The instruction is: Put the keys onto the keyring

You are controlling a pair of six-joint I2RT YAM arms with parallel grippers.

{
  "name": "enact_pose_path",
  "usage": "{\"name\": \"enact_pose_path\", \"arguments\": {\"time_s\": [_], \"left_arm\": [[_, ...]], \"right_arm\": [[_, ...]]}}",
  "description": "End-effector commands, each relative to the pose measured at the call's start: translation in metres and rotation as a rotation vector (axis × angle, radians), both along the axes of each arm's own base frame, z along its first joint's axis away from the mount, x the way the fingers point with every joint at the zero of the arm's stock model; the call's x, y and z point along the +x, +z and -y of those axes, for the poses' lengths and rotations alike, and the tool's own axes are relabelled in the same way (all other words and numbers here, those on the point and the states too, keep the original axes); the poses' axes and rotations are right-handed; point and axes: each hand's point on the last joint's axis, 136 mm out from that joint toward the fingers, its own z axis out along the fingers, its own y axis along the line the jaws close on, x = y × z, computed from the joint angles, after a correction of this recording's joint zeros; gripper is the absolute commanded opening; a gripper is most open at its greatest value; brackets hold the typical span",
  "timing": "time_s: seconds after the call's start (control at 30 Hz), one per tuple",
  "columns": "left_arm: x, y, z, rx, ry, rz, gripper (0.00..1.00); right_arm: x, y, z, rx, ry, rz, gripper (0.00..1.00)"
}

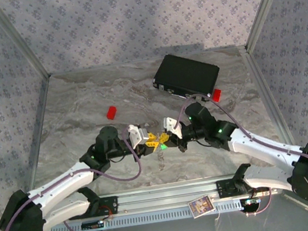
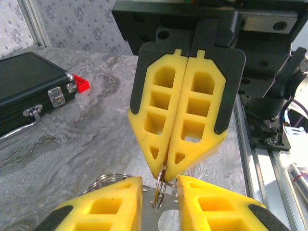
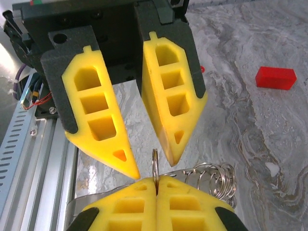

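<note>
Left wrist cam: the left gripper [image 2: 160, 185] has its yellow pads partway apart and nothing clamped, while at 12 o'clock the right gripper [image 2: 166, 171] is pinched tight on the thin silvery metal keyring [image 2: 161, 174]. Right wrist cam: the keyring stands edge-on between the spread left tips, with a coil of silvery wire loops [image 3: 216, 178] at its 3 o'clock. Top cam: a tiny bright green spot shows where the tips meet, can't tell what it is.

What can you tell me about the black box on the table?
The black case is a flat rectangle lying closed on the marbled table, at the back just right of centre, turned at an angle. It looks hard, with silvery corner caps, metal latches and a thin handle on its near side. A small red block sits at one corner; touching or not, I cannot tell.
</note>
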Motion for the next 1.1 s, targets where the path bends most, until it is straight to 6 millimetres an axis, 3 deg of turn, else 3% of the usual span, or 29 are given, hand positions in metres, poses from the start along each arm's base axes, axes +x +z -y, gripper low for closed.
{"name": "enact_pose_path", "arguments": {"time_s": [0.0, 0.37, 0.63, 0.87, 0.97, 1.07], "left_arm": [[-0.002, 0.011, 0.001, 0.030, -0.021, 0.038, 0.23], [-0.001, 0.003, 0.002, 0.094, -0.033, 0.022, 0.10], [0.000, 0.007, 0.004, 0.083, -0.034, 0.022, 0.13], [-0.003, 0.008, 0.003, 0.077, -0.049, 0.022, 0.00], [-0.004, 0.009, 0.002, 0.064, -0.043, 0.029, 0.00], [-0.003, 0.010, 0.002, 0.043, -0.036, 0.026, 0.00]], "right_arm": [[-0.002, 0.010, 0.000, -0.047, 0.036, 0.041, 0.00], [-0.005, 0.013, 0.000, -0.135, 0.090, 0.064, 0.00], [-0.009, 0.019, -0.010, -0.140, 0.131, 0.074, 0.00], [-0.004, 0.020, -0.010, -0.140, 0.100, 0.079, 0.00], [0.002, 0.020, -0.003, -0.128, 0.043, 0.075, 0.21], [0.005, 0.018, 0.006, -0.110, -0.014, 0.070, 0.29]]}}
